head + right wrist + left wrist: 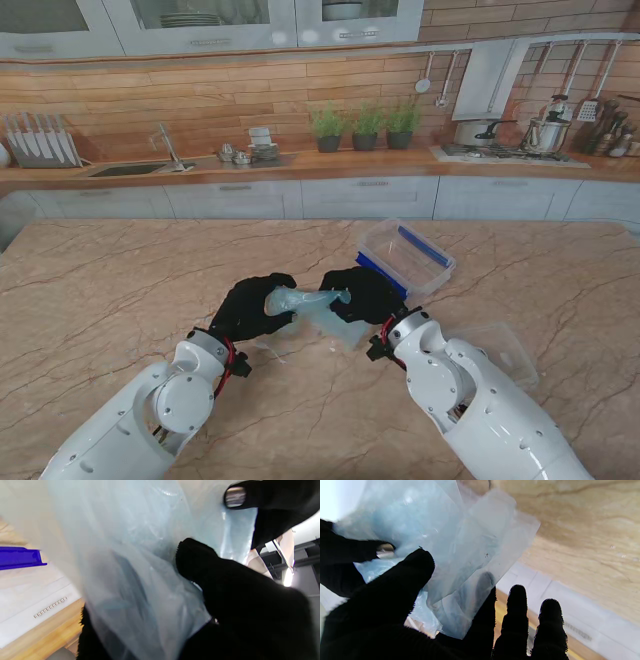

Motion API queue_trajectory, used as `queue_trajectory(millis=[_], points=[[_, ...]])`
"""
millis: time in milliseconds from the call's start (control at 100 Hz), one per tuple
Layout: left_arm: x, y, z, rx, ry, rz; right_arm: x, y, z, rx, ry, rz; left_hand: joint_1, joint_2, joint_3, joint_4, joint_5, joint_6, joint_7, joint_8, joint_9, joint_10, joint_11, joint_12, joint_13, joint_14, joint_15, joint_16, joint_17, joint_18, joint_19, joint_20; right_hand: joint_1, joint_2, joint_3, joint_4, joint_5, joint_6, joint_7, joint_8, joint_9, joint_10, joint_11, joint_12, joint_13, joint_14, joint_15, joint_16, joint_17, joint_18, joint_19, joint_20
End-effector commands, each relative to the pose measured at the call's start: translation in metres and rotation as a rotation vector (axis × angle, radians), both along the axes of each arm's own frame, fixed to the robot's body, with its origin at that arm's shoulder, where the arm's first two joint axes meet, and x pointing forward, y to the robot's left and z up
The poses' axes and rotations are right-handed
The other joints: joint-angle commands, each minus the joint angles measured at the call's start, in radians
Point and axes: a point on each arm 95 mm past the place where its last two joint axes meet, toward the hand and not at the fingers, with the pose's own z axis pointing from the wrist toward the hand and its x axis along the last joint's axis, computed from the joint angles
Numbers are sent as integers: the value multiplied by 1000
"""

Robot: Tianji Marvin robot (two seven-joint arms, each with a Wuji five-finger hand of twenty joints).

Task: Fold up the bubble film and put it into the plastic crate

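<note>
A pale blue, see-through bubble film [322, 312] hangs crumpled between my two black-gloved hands, a little above the table's middle. My left hand [255, 306] is closing around its left end, thumb and fingers still well apart; the left wrist view shows the film [450, 545] draped over the palm. My right hand [366, 294] grips the right end, and the film [130, 565] fills most of the right wrist view. The clear plastic crate [408, 257] with blue latches stands just beyond my right hand, farther from me and to the right.
A clear lid [497, 350] lies flat on the marble table [120, 290] to the right of my right forearm. Beyond the table's far edge runs a kitchen counter with a sink, plants and a stove.
</note>
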Motion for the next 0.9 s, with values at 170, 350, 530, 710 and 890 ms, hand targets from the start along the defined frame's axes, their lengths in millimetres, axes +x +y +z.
queue_trajectory(millis=[170, 350, 530, 710, 890], points=[[0, -8, -9, -102, -56, 59, -3, 2, 1, 52, 57, -1, 229, -25, -137, -72, 111, -170, 456, 211, 89, -40, 53, 246, 47, -17, 114, 98, -136, -9, 518, -102, 28, -6, 14, 18, 8, -53, 45, 24, 35, -2, 9, 9, 14, -47, 18, 12, -10, -22, -19, 20], [-4, -9, -9, -236, -16, 68, -1, -1, 0, 76, 138, -10, 280, 74, -237, -53, 152, -187, 429, 170, 61, 11, -218, -313, 26, -27, -7, -30, -129, -42, 549, -124, 32, -2, 10, 16, 2, -40, 41, 23, 27, 5, 5, 11, -1, -29, 22, 18, -35, -9, -27, 26], [-6, -7, -8, -304, 21, 62, 0, -3, 0, 99, 186, -24, 316, 113, -187, -43, 216, -182, 321, 24, 288, 16, -227, -265, 223, 13, 90, -23, -9, -24, 716, -38, 31, 8, 3, 17, -6, -39, 34, 23, 21, 3, 1, 15, -16, -14, 33, 27, -60, 4, -21, 41], [-8, -9, -6, -370, 44, 60, 1, -3, 1, 116, 214, -33, 302, 45, -79, -52, 249, -167, 359, -34, 478, -1, -212, -214, 376, 26, 247, 2, 122, -8, 879, 43, 30, 18, -5, 14, -21, -28, 22, 17, 7, 4, -11, 11, -32, -4, 28, 26, -76, 5, -22, 47], [-10, -9, -5, -402, 54, 66, -2, -7, 6, 124, 282, -13, 291, -14, -35, -51, 225, -181, 419, -3, 496, -13, -233, -127, 370, 31, 293, 45, 121, 0, 902, 62, -9, 28, -89, 37, -128, 14, -59, -17, -101, 7, -46, 18, -141, 22, -50, 13, -158, 14, -70, 54]])
